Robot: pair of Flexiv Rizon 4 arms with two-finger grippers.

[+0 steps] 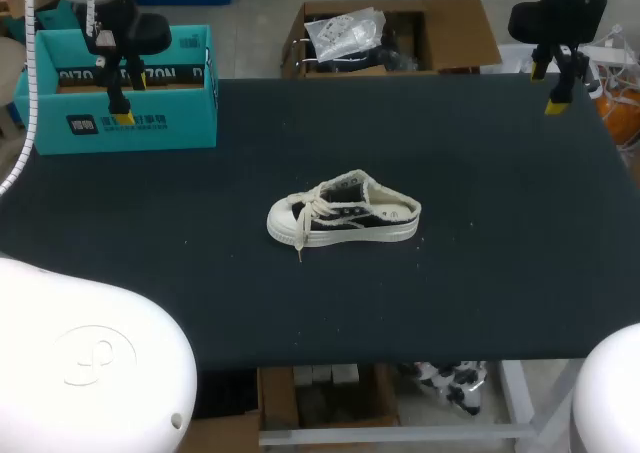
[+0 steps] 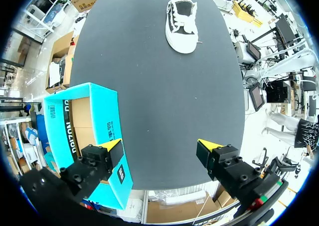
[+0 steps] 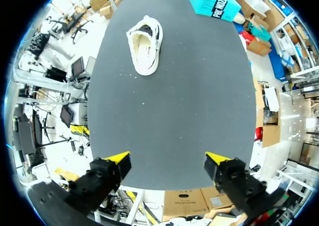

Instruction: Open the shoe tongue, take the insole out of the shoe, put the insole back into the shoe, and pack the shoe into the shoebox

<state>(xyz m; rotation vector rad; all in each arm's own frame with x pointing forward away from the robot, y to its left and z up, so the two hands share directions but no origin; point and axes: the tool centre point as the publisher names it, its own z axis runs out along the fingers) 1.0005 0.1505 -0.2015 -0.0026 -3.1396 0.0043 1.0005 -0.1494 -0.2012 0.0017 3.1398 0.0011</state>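
A white-and-black shoe (image 1: 344,217) with loose cream laces lies on its sole in the middle of the black table (image 1: 500,273), toe toward the left. An open teal shoebox (image 1: 118,90) stands at the far left corner. My left gripper (image 1: 128,109) hangs open above the shoebox; in the left wrist view the left gripper (image 2: 160,148) has the shoebox (image 2: 87,136) beside one finger and the shoe (image 2: 182,24) far ahead. My right gripper (image 1: 553,88) hangs open over the far right corner; the right wrist view shows the right gripper (image 3: 167,161), the shoe (image 3: 145,45) and shoebox (image 3: 215,2) far ahead.
Nothing but the shoe and the shoebox stands on the dark table surface (image 3: 174,96).
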